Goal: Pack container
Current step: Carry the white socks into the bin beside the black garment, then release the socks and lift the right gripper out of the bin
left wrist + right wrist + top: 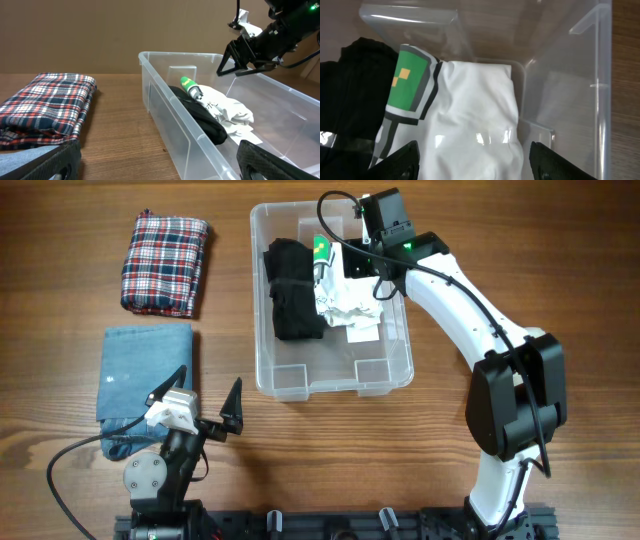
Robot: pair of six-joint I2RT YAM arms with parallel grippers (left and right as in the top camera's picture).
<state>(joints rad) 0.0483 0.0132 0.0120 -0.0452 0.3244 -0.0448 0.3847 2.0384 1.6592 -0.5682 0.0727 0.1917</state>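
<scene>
The clear container (258,330) stands at the table's middle. In it a rolled black garment (293,290) lies along the left side, with a white garment (350,308) bearing a green print beside it. My right gripper (352,270) hovers over the container's far end. Its jaws are open, and in the right wrist view (480,165) the white garment (475,115) lies loose below them, next to the container wall (570,75). My left gripper (205,408) stands open and empty near the front edge, left of the container (170,107).
A folded red plaid cloth (165,262) lies at the back left. A folded blue denim piece (140,375) sits in front of it, beside my left arm. The container's near end (385,368) holds nothing.
</scene>
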